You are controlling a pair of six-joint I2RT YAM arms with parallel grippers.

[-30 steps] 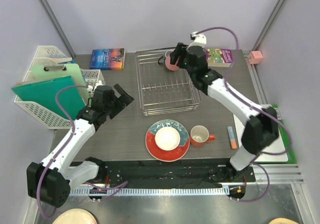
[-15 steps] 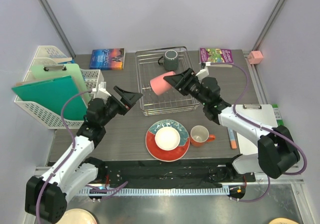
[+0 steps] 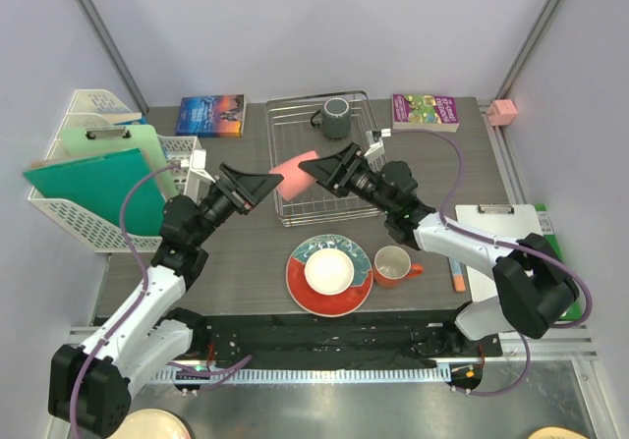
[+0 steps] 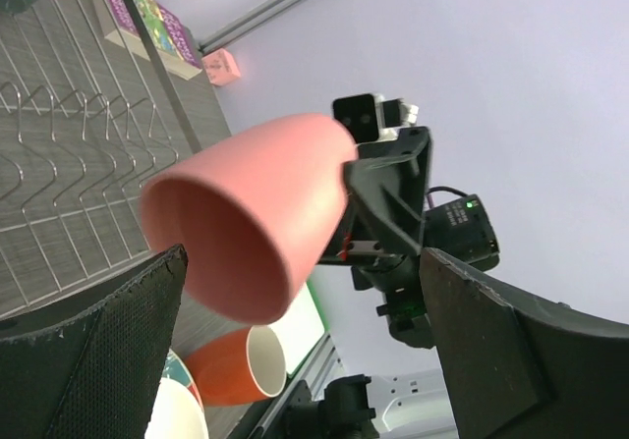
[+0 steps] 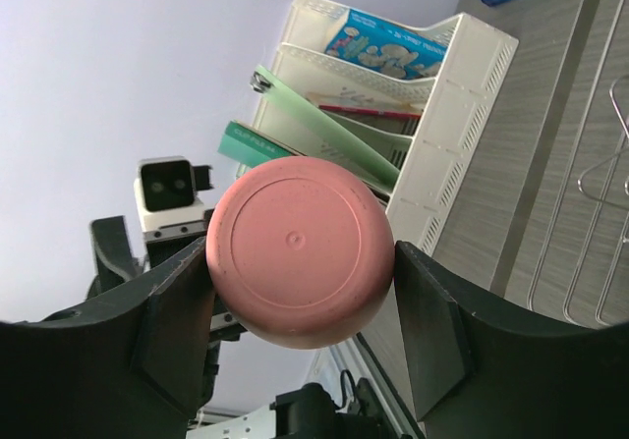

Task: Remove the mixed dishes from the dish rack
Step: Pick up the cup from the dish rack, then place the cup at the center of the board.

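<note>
You're looking at a lab test cell: plain lilac panel walls (image 3: 295,27), grey metal corner struts (image 3: 106,46), dark wood-grain tabletop (image 3: 236,252).

Pink cup (image 4: 251,208) looks smooth matt plastic, dish rack (image 3: 339,208) shiny bare metal wire, desk (image 3: 246,252) matt dark wood-grain — left hand (image 4: 305,254) pads (image 4: 93,360) coarse black rough texture, basket (image 3: 84,218) white moulded plastic, plate (image 3: 298,282) glossy glaze.

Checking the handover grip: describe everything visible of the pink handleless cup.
The pink handleless cup is smooth, matte, tapered, plastic-looking and empty. It hangs sideways over the silver wire dish rack, narrow base end clamped in the right gripper, open mouth pointing at the open left gripper, which seems not to touch it.
</note>
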